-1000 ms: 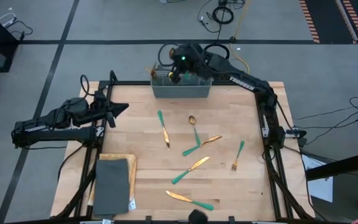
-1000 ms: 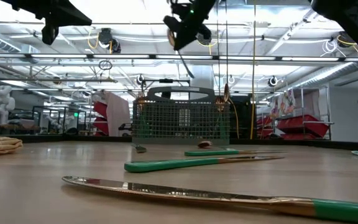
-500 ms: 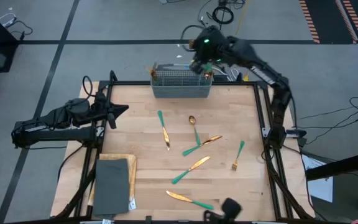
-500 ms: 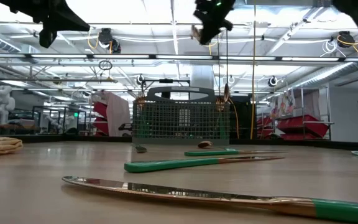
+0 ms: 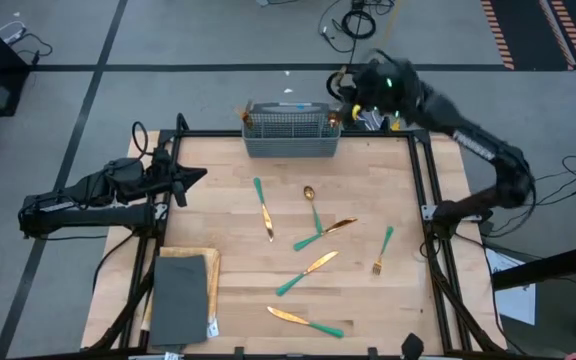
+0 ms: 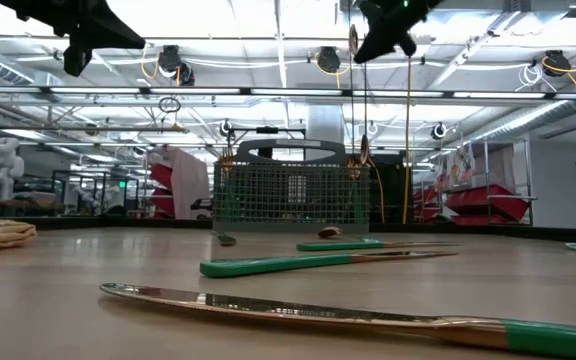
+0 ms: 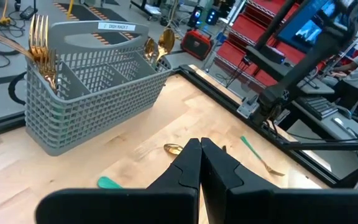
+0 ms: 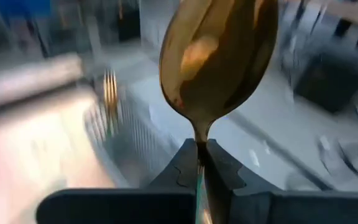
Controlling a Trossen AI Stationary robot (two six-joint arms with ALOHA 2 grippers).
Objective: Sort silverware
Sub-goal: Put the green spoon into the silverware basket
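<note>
My right gripper (image 5: pixel 351 88) is high above the far edge, just past the right end of the grey mesh basket (image 5: pixel 290 130), shut on a gold-headed spoon (image 8: pixel 216 56). My left gripper (image 5: pixel 196 175) is shut and holds nothing, above the table's left side. Several teal-handled gold pieces lie flat on the wood: a knife (image 5: pixel 263 207), a spoon (image 5: pixel 311 205), a second knife (image 5: pixel 320 234), another knife (image 5: pixel 306 273), a fork (image 5: pixel 382 250) and a near knife (image 5: pixel 306 321). Forks (image 7: pixel 39 50) and spoons (image 7: pixel 157 43) stand in the basket. My right gripper pinches the spoon between its two fingers (image 8: pixel 182 168) at the thin neck (image 8: pixel 200 138) just below the bowl. The bowl sticks out past the fingertips and a sliver of teal handle runs back between the fingers. The spoon is lifted clear of table and basket.
A dark grey slab (image 5: pixel 180 297) lies on a tan mat at the near left corner. The basket stands at the middle of the far edge. A black frame rail (image 5: pixel 423 190) runs along the table's right side. Bare wood lies between the slab and the scattered pieces.
My right gripper has swung along the far edge toward the table's right, from above the basket's left part to past its right end, rising a little, still shut on the spoon.
</note>
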